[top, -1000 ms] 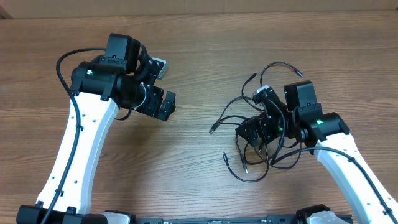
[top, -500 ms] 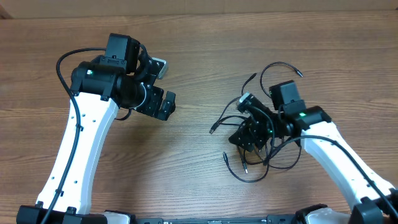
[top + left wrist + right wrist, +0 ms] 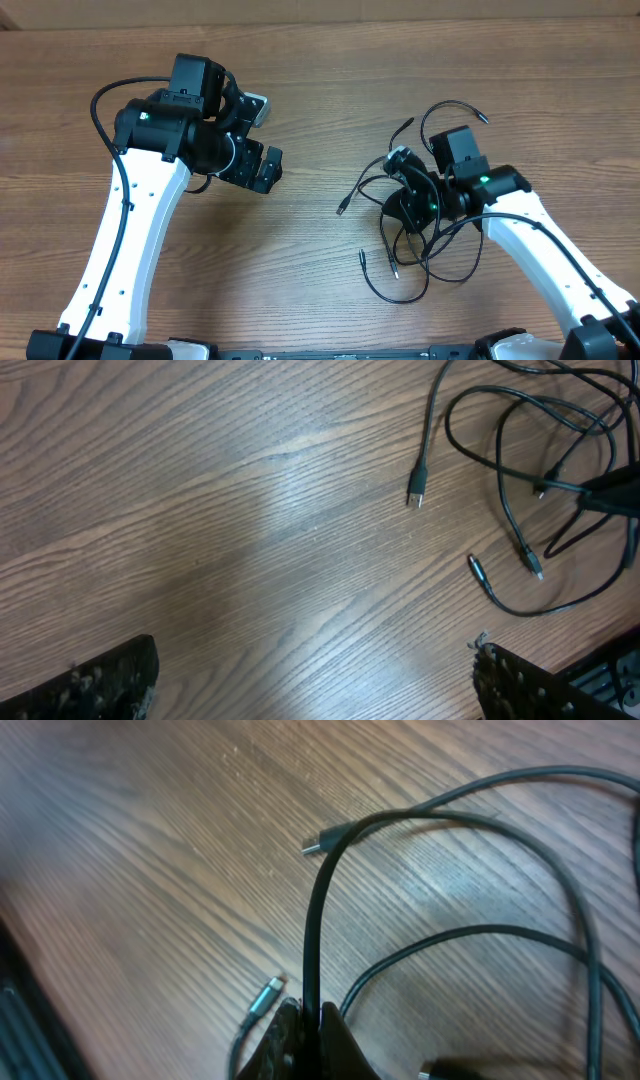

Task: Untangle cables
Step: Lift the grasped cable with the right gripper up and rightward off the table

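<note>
Several thin black cables [image 3: 386, 236] lie tangled on the wooden table, right of centre in the overhead view. My right gripper [image 3: 403, 207] sits in the tangle, shut on one black cable [image 3: 309, 960] that rises between its fingertips [image 3: 310, 1028]. A teal-tipped plug [image 3: 266, 1000] lies just left of those fingers, and a bare plug end [image 3: 315, 844] lies farther off. My left gripper [image 3: 262, 170] hovers open over bare wood to the left, nothing between its fingers [image 3: 100, 682]. The left wrist view has the cables [image 3: 505, 480] and a loose plug [image 3: 417, 490] at upper right.
One cable arcs out toward the far side [image 3: 447, 103], and a loop trails toward the table's near edge [image 3: 372, 283]. The left arm's thick black wire [image 3: 100, 100] curves out beside its elbow. Wood grain table [image 3: 320, 280] lies between the two arms.
My right gripper has shut on a black cable after shifting left. The tangle's lower loop has been dragged and reshaped. The left arm has not moved.
</note>
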Robot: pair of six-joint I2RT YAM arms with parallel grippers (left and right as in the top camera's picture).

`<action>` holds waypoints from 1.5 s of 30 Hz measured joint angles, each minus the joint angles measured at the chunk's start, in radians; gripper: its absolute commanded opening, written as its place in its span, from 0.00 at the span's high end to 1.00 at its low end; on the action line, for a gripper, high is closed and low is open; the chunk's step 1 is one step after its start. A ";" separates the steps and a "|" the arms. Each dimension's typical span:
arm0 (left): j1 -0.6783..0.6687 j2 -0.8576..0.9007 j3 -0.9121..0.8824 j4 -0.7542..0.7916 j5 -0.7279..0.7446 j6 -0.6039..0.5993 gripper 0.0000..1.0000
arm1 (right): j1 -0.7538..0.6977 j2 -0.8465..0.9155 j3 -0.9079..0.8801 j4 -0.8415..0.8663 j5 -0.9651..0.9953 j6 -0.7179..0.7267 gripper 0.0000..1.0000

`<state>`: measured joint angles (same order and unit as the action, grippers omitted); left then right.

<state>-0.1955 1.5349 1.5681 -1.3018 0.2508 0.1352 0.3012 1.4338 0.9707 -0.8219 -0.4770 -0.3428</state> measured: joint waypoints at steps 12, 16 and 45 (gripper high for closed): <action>0.000 0.000 0.000 0.000 0.000 0.000 0.00 | 0.000 -0.005 0.518 -0.297 0.155 0.135 0.96; 0.000 0.000 0.000 0.000 0.000 0.000 0.00 | 0.000 -0.006 0.663 -0.311 0.236 0.192 0.96; 0.000 0.000 0.000 0.000 0.000 0.000 0.01 | 0.000 -0.020 1.287 -0.082 0.310 0.299 0.96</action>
<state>-0.1955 1.5349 1.5681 -1.3022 0.2508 0.1352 0.3012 1.4136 2.2574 -0.9039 -0.1669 -0.0437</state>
